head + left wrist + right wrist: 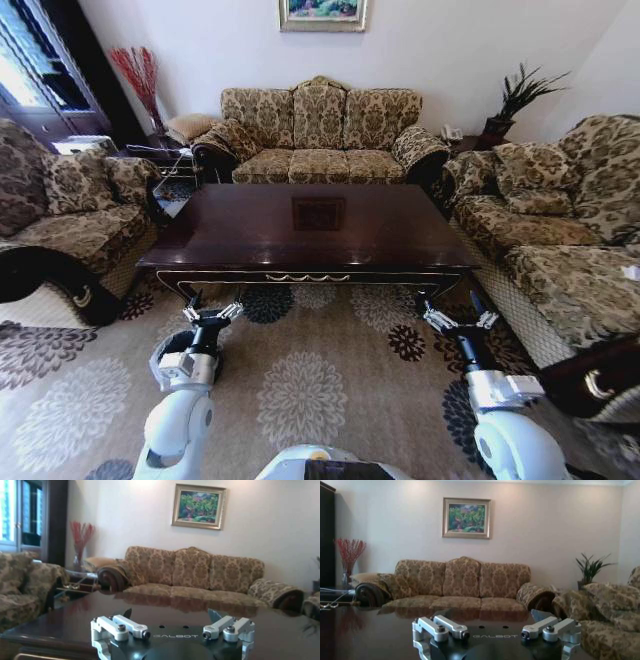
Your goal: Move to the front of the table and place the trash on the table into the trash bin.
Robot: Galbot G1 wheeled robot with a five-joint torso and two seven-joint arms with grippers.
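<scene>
Head view looks down on a glossy dark brown coffee table (300,235) across the middle of the frame, its central inlaid square (318,213) just above center. Its polished top reflects the room. 3 patterned sofas surround it: 1 at upper center (320,135), 1 at left (70,215), 1 at right (560,230). A floral carpet (300,390) fills the lower frame. Left gripper (212,313) hangs at lower left just below the coffee table's near edge, fingers spread wide, holding nothing. Right gripper (460,320) sits at lower right, likewise spread wide and holding nothing. A framed painting (466,518) hangs at upper center of the right wrist view.
</scene>
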